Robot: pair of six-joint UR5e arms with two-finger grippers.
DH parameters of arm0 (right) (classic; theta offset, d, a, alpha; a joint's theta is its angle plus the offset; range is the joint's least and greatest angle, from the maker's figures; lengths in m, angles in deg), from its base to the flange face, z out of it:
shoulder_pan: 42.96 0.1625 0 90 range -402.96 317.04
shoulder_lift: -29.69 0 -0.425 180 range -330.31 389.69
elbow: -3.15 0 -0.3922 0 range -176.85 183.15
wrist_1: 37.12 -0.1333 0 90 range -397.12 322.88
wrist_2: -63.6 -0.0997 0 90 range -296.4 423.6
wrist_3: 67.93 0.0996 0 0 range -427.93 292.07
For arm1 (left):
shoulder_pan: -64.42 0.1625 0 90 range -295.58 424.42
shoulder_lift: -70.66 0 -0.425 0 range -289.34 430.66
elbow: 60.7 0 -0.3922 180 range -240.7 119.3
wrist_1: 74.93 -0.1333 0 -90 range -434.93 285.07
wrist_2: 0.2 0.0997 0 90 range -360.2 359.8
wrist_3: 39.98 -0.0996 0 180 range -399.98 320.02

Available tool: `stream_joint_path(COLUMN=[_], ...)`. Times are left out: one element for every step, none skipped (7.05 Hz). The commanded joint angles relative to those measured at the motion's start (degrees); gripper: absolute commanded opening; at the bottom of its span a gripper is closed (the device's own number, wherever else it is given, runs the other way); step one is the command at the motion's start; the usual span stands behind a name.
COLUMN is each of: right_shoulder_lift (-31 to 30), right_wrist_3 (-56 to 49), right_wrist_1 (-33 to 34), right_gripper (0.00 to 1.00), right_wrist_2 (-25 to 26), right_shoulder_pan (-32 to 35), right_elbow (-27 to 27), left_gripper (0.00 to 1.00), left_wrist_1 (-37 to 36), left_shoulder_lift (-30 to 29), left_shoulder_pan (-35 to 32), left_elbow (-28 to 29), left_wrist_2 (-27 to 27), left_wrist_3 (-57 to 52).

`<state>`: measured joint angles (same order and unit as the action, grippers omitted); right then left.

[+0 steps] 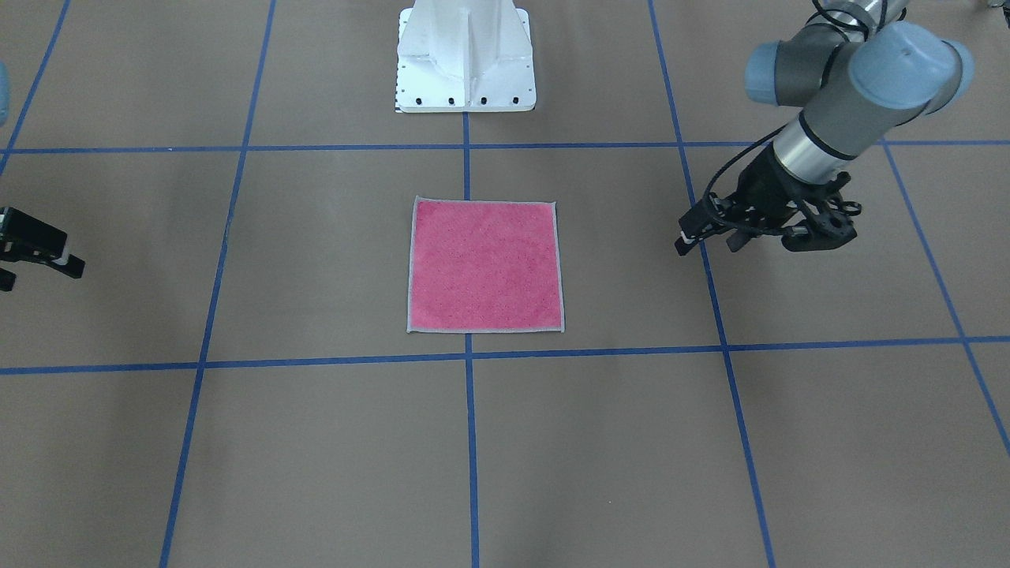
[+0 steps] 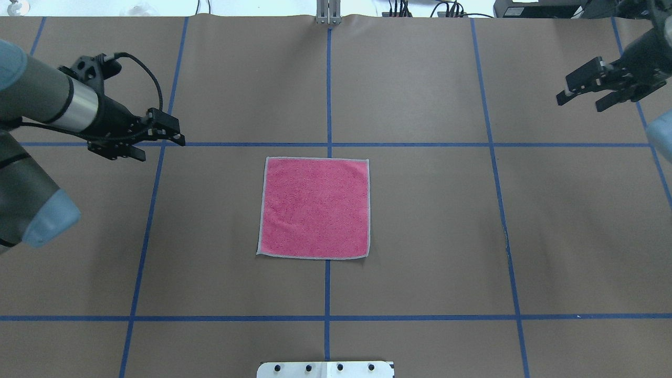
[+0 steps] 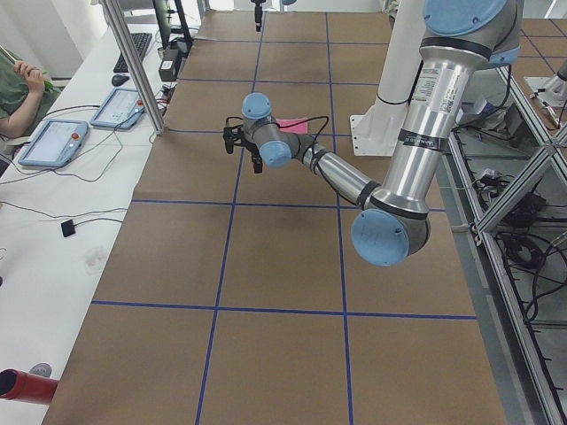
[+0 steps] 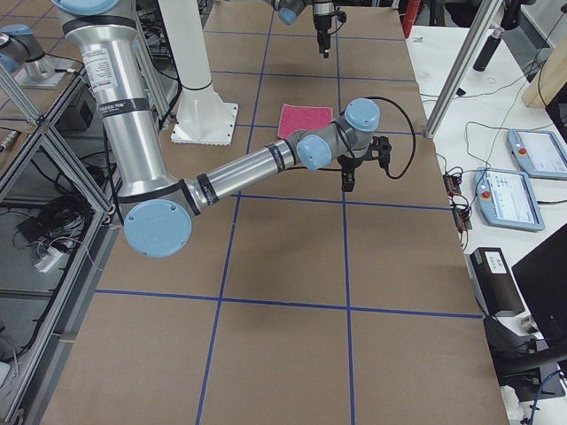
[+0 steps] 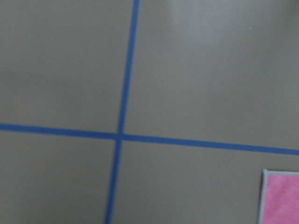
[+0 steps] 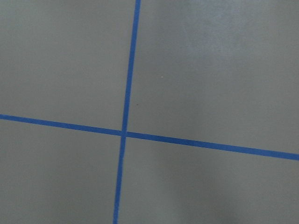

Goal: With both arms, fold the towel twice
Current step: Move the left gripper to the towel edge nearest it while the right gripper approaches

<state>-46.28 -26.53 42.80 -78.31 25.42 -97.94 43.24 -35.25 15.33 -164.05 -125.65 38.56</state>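
The towel (image 1: 485, 264) lies flat and unfolded at the table's middle, pink face up, with light grey edging. It also shows in the overhead view (image 2: 314, 207), and one corner shows in the left wrist view (image 5: 282, 196). My left gripper (image 2: 161, 149) hovers open and empty beyond the towel's far left corner; it also shows in the front view (image 1: 708, 244). My right gripper (image 2: 580, 104) is open and empty, far off to the towel's right near the table's far edge, and shows at the front view's left edge (image 1: 41, 276). Neither gripper touches the towel.
The brown table has a grid of blue tape lines (image 2: 328, 317). The white pedestal base (image 1: 465, 71) stands at the robot's side, behind the towel. A side bench with tablets (image 3: 53, 142) and cables lies past the far edge.
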Motion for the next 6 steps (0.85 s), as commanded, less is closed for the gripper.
stream_joint_path(right_shoulder_lift=[0.30,1.34,1.61,2.57,3.10,3.54], right_wrist_3=[15.61,17.03,20.52,22.12,22.23,22.23], right_wrist_1=[-10.29,-10.31,-10.49,-10.58,-10.58,-10.58], right_gripper=[1.00,1.00,1.00,1.00,1.00,1.00], right_wrist_2=[0.94,0.94,1.20,1.46,2.34,2.95], right_shoulder_pan=[-7.10,-8.95,-10.80,-12.21,-13.79,-14.68], right_elbow=[0.28,0.19,0.02,-0.07,-0.16,-0.25], left_gripper=[1.00,1.00,1.00,1.00,0.99,0.98], left_wrist_1=[5.21,5.31,5.23,5.23,5.05,5.05], left_shoulder_lift=[-0.17,-0.44,-1.57,-3.06,-4.55,-5.27], left_shoulder_pan=[7.48,11.95,16.52,20.49,23.14,24.12], left_elbow=[-0.80,-1.50,-1.42,-0.64,0.76,1.82], left_wrist_2=[5.72,9.23,13.00,16.52,18.73,19.10], left_wrist_3=[13.00,16.52,18.04,19.88,20.25,20.16])
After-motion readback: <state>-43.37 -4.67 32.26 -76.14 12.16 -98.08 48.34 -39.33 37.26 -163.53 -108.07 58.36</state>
